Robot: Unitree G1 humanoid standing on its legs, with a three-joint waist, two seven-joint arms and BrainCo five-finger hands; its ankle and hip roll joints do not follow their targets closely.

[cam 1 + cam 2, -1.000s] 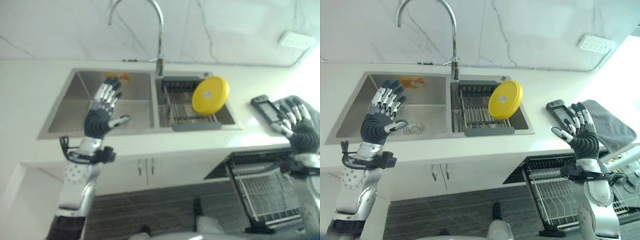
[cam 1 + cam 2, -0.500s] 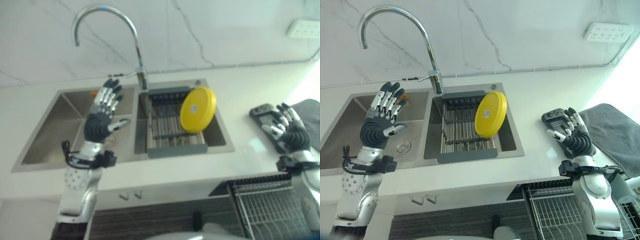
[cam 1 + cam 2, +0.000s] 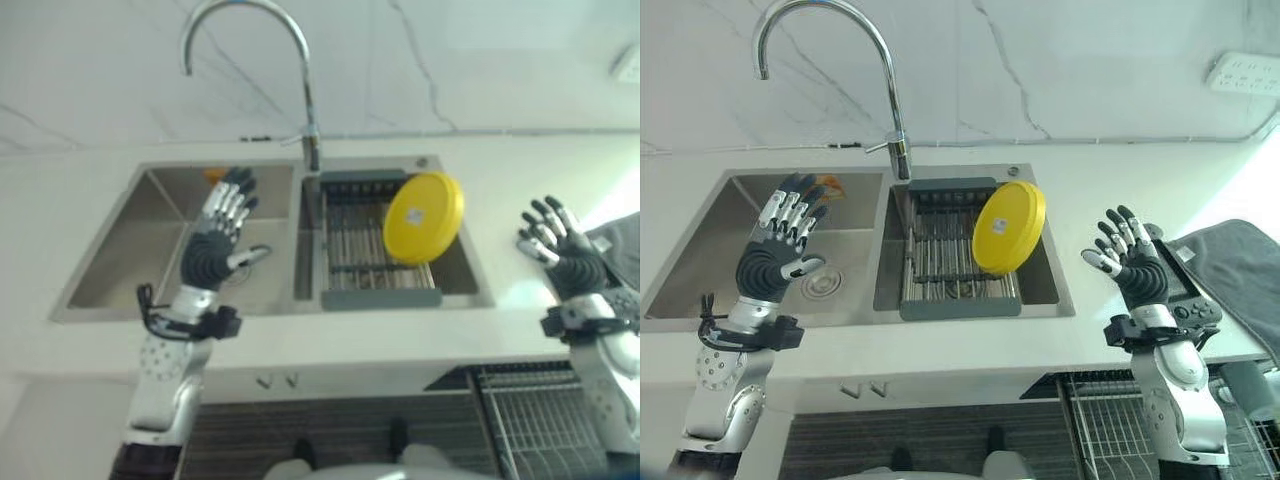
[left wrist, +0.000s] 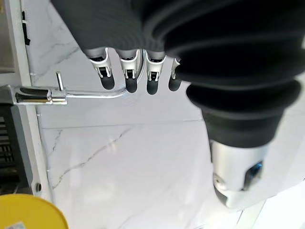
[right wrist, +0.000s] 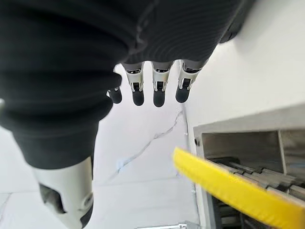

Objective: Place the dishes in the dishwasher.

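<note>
- Yellow plate [image 3: 1008, 227]: stands tilted in the sink drying rack [image 3: 958, 262].
- Left hand [image 3: 780, 243]: fingers spread, empty, above the sink basin [image 3: 710, 245].
- Right hand [image 3: 1130, 262]: fingers spread, empty, above the countertop [image 3: 1090, 215].

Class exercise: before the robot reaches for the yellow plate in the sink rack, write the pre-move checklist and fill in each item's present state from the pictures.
1. Yellow plate leaning on edge in the drying rack, reachable: ok.
2. Right hand open, holding nothing, raised over the counter: ok.
3. Left hand open, holding nothing, over the left sink basin: ok.
4. Dishwasher rack pulled out below the counter: ok.
5. Free slot for the plate in that rack: cannot tell.
6. Black controller lying near the right hand's path: not ok.
</note>
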